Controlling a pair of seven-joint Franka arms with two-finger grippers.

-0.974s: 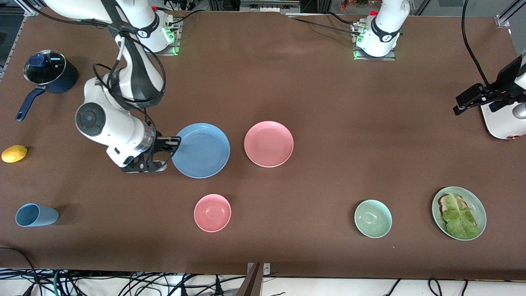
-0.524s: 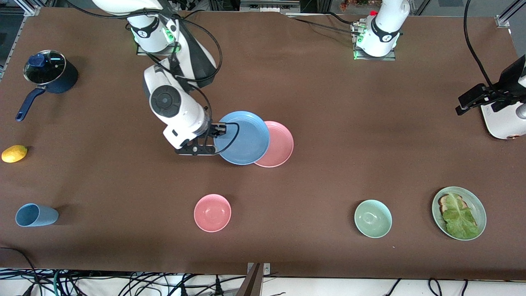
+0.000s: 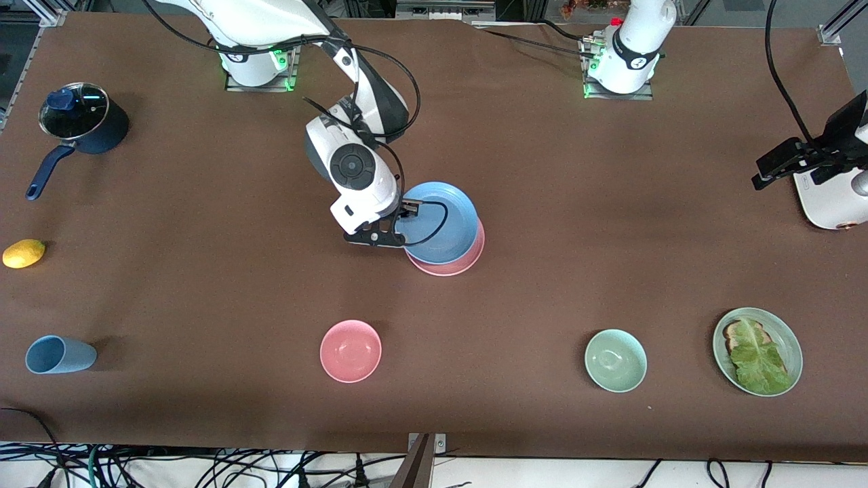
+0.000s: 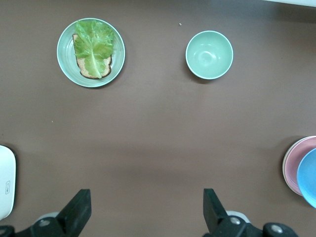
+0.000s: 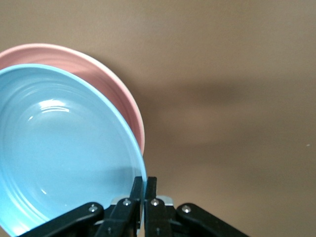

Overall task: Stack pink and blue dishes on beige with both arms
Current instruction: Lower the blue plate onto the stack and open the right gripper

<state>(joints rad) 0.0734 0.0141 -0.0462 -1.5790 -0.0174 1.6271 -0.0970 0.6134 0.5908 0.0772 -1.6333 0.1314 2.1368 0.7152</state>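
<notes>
Right pincer (image 3: 405,215), centre of the front frame, is clamped on the rim of the blue plate (image 3: 439,222); in the right wrist view the two fingers (image 5: 150,197) pinch the plate edge (image 5: 64,148) with no gap. Blue plate is held over the pink plate (image 3: 451,266), covering most of it; only a crescent of pink shows along the lower edge in the front frame, and a pink arc (image 5: 98,84) shows past the blue rim in the right wrist view. Cannot tell if the two plates touch. Pink plate lies flat on the brown worktop (image 3: 542,203), middle of the frame.

Left pincer (image 4: 145,212) waits at the right edge of the front frame (image 3: 780,163), up high, fingers (image 4: 79,210) wide apart and holding nothing.

Outward: pink bowl (image 3: 350,350) lower centre of the front frame, nearer the camera than the plates. Green bowl (image 3: 616,360) lower right; green plate with lettuce (image 3: 757,351) beside it, closer to the right edge. Both show in the left wrist view too (image 4: 209,54) (image 4: 91,52). Light blue cup (image 3: 60,354) on its side, lower left. Lemon (image 3: 24,253) at the left edge. Dark blue lidded pot (image 3: 81,125) upper left.
</notes>
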